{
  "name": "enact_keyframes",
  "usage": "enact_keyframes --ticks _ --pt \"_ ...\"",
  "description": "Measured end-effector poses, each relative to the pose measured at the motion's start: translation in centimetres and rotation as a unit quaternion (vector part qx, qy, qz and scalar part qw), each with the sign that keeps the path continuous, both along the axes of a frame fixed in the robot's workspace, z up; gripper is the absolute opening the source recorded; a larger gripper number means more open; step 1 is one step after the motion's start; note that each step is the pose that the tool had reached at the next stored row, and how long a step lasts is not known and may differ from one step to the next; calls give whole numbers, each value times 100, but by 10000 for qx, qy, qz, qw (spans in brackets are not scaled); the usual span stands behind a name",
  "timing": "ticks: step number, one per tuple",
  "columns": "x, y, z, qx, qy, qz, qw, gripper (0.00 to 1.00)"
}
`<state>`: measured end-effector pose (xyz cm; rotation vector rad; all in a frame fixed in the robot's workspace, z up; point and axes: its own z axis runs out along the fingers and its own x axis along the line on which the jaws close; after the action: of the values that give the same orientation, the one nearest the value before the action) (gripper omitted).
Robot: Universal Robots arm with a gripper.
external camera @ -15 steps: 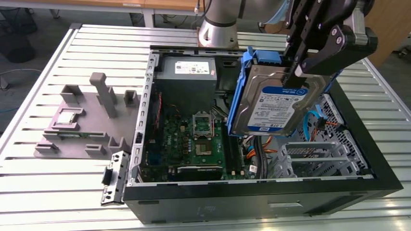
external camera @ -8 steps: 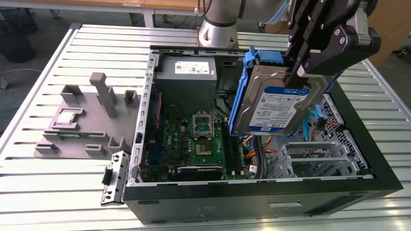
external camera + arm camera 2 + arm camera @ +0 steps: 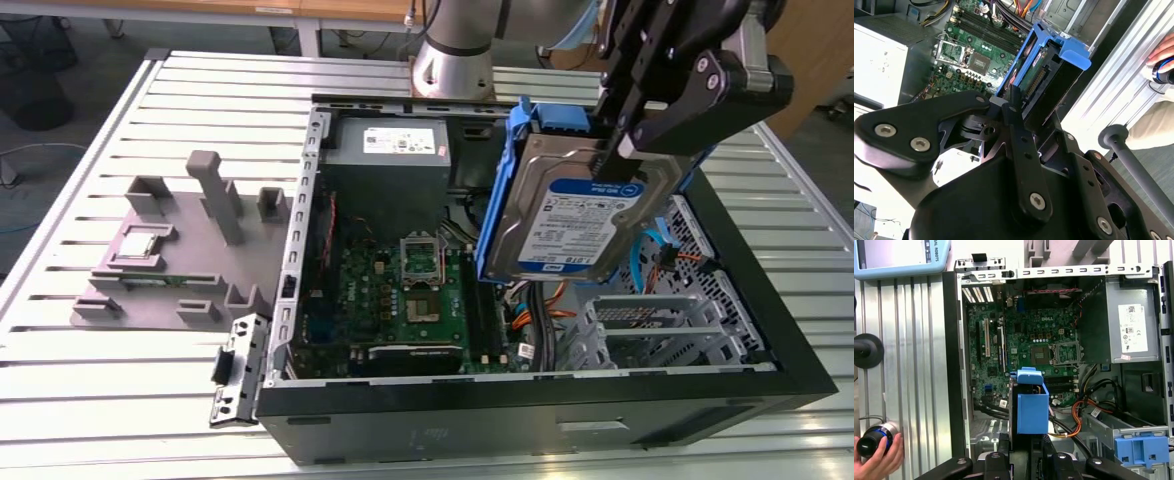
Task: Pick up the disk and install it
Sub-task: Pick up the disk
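1. Clamped shut, at the hand, on the top edge of the disk, blue carrier bracket and all. Seen end-on past the black fingers in the second wrist view.
2. Hangs upright and slightly tilted, label facing the exterior camera, above the open computer case and touching nothing but the hand.
3. Poised over the stretch between the motherboard and the metal drive cage, toward the exterior view's right, just above a bundle of orange and black cables.
4. Judged dense and rigid for its size, with a metal body that has no give. Shows a green circuit board and connector on one face in the second wrist view, so is likely intolerant of knocks. Best held by the carrier's plastic edges or the bare metal sides, not the board face. Likely to slip on that smooth plastic under a loose grip.
5. Flanked farther out by the grey power supply at the case's far end and a spare blue bracket parked in the cage. Beside the case, at the exterior view's left, a grey moulded fixture on the slatted aluminium desk.
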<state>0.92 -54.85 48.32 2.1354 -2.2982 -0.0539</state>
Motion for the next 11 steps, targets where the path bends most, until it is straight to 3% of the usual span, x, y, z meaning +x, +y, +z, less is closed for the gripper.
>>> enact_keyframes --ticks 11 --pt "26 0 4 0 0 0 10000 35"
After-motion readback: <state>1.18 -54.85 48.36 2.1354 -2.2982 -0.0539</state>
